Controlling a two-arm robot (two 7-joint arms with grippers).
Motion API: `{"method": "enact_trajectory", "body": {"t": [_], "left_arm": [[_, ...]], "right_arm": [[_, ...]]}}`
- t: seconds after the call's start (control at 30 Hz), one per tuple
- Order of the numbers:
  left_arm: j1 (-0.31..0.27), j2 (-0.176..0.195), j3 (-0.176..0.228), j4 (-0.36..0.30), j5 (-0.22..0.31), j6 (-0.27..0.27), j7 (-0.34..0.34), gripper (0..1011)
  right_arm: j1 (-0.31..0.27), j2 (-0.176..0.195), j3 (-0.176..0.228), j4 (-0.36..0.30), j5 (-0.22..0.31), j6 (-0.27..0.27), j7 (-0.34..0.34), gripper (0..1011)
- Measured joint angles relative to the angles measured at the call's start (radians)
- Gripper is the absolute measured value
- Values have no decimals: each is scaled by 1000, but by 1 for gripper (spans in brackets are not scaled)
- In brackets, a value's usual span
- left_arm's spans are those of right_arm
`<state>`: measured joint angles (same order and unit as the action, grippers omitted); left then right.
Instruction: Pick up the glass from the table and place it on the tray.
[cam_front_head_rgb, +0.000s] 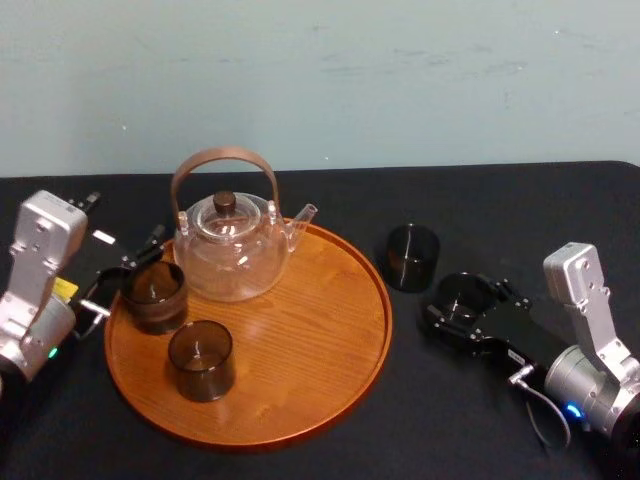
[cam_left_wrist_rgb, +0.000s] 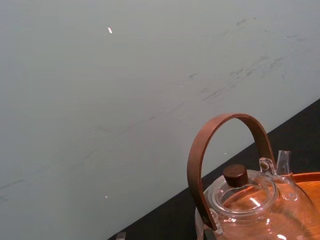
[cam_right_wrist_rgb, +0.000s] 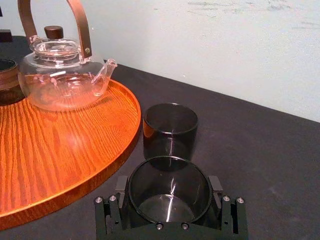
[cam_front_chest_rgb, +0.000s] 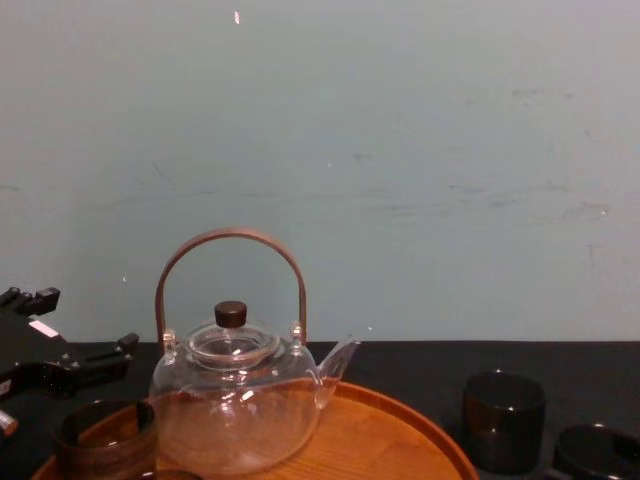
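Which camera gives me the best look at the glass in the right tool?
The right wrist view: the glass sits close up in the right tool, pads open on both sides. The head view shows it from above, beside the tray; the chest view catches its rim at the lower right.

In the chest view's lower right corner, the glass (cam_front_chest_rgb: 598, 450) between the right gripper's open fingers showed only its rim, the rest lost below the frame's edge. The tray (cam_front_chest_rgb: 400, 440) ran off the bottom edge there too, as did the brown glass (cam_front_chest_rgb: 105, 440) at lower left. In the left wrist view, the teapot (cam_left_wrist_rgb: 250, 205) was cut by the bottom and right edges. At centre left of the head view, the left gripper (cam_front_head_rgb: 128, 268) sat partly hidden behind the brown glass; it was not holding that glass.
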<state>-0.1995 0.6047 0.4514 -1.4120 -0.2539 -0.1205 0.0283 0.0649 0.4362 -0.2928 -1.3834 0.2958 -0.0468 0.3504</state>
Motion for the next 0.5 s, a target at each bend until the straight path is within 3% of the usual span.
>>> {"method": "enact_trajectory", "body": {"t": [0.3, 0.5], "left_arm": [[0, 0, 0, 0, 0, 0, 0, 1002], [0, 0, 0, 0, 0, 0, 0, 1001]], "right_arm": [[-3, 3, 0, -5, 0, 0, -2, 1002], [-6, 5, 0, -8, 0, 0, -5, 913]]}}
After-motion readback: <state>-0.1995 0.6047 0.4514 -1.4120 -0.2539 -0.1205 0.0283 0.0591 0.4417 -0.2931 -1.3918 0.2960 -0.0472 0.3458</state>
